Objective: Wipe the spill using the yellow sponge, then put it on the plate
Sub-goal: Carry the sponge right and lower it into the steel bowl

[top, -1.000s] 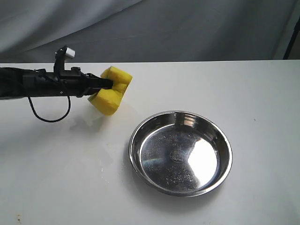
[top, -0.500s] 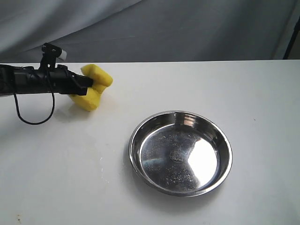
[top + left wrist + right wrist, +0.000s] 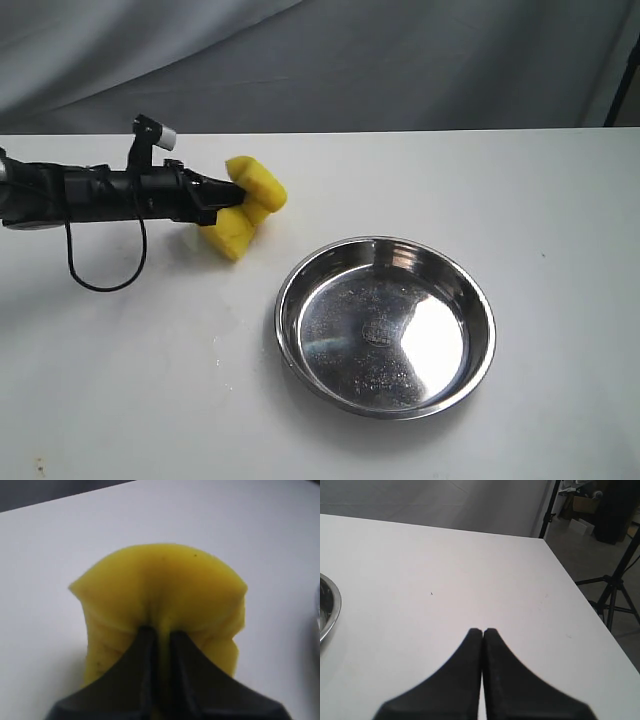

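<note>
1. Sponge (image 3: 256,188): the yellow block sits left of centre on the white table (image 3: 120,400), pinched in the left hand (image 3: 233,192). The left wrist view shows that hand (image 3: 160,636) nearly shut, its two black fingers sunk into the foam so that the sponge (image 3: 160,585) bulges out on both sides.
2. Its lower corner is at or just above the table; I cannot tell whether it touches.
3. No amber puddle shows anywhere. Only a few faint wet specks (image 3: 216,350) lie on the table nearer the camera, left of the plate (image 3: 283,300).
4. Judged from that, the wiping looks nearly or fully done, and the placing step remains, since the plate holds nothing.
5. The next move calls for lifting the sponge clear of the raised rim, carrying it rightward over the dish, then opening the fingers wide enough for the squeezed foam to drop free.
6. A small stamped mark (image 3: 378,332) sits at the plate's centre, too small to read. No other writing or brand is visible.
7. The right hand (image 3: 482,632) is closed on nothing, over bare table to the right of the plate.
</note>
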`<state>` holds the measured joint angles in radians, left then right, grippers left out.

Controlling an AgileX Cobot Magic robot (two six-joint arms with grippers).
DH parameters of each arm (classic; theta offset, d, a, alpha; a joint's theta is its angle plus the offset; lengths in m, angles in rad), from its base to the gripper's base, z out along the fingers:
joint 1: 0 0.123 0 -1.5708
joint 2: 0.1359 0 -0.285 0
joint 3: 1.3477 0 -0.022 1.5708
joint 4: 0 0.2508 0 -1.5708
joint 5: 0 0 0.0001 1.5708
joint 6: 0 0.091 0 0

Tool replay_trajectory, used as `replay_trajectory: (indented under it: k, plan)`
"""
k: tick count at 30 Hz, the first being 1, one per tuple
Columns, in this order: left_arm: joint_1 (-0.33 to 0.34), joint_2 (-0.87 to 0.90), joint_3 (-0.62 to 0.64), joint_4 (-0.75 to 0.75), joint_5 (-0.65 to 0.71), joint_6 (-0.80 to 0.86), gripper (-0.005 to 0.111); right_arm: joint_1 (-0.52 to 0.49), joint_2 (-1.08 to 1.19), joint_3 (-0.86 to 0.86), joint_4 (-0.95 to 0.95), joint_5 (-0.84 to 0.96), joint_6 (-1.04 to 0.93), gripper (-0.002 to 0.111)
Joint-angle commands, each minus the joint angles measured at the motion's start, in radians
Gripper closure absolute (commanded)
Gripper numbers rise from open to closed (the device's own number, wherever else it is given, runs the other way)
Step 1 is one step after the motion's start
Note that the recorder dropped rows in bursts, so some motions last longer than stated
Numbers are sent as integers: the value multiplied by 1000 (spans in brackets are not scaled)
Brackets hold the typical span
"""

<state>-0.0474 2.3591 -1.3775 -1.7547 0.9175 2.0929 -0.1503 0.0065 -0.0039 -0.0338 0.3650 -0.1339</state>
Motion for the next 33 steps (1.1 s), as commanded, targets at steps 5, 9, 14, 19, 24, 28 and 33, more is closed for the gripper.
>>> replay_trajectory:
  k: [5,9,14,19,24,28,33]
  plan:
    - [-14,-86,0,10,304,-46,107,2,-6,4,-1,-8,-5,108]
    - [-14,-190,1,71,304,-138,107,2,-6,4,-1,-8,-5,108]
    - [-41,-316,11,316,304,-281,107,2,-6,4,-1,-8,-5,108]
    - [-146,-422,64,378,304,-283,107,2,-6,4,-1,-8,-5,108]
    - [-321,-448,85,490,304,-364,107,2,-6,4,-1,-8,-5,108]
    - [-465,-448,87,680,35,-503,107,2,-6,4,-1,-8,-5,108]
    - [-624,-438,87,860,-323,-662,107,2,-6,4,-1,-8,-5,108]
